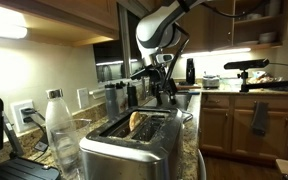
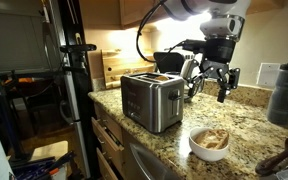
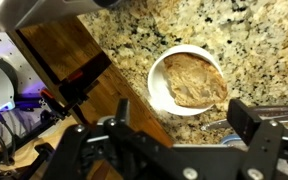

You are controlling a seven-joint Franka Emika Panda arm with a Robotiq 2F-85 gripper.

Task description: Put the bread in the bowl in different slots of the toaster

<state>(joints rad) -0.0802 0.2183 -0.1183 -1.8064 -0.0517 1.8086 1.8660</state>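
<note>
Bread (image 3: 192, 80) lies tilted in a white bowl (image 3: 152, 82) on a speckled granite worktop (image 2: 246, 125). The robot's pincer (image 2: 212, 88) hangs at 12 o'clock above the bowl, its jaws spread wide and holding nothing. In an exterior view the bowl sits at about 4 o'clock from the brushed-steel toaster (image 2: 149, 105), near it but not touching. One tan slice (image 1: 136, 122) already stands upright in a slot, its rounded top poking above the rim. From the wrist view the bowl appears at roughly 2 o'clock of centre, with a wooden cabinet front (image 3: 79, 50) at 10 o'clock. How many slices are left in the bowl cannot be made out, since their faces overlap. The bread looks light, dry and soft, unlikely to slip but easy to dent or tear under a hard squeeze. A gentle pinch across the two flat faces, close to one edge, would probably serve best and leave the slice hanging straight for the narrow slot. Because the bread leans against the bowl's side, its raised edge will likely be free to grip. The small bowl, itself likely light, could skid on the polished stone if nudged. A clear plastic bottle (image 1: 56, 120) stands at 9 o'clock of the toaster, well clear of the work.
</note>
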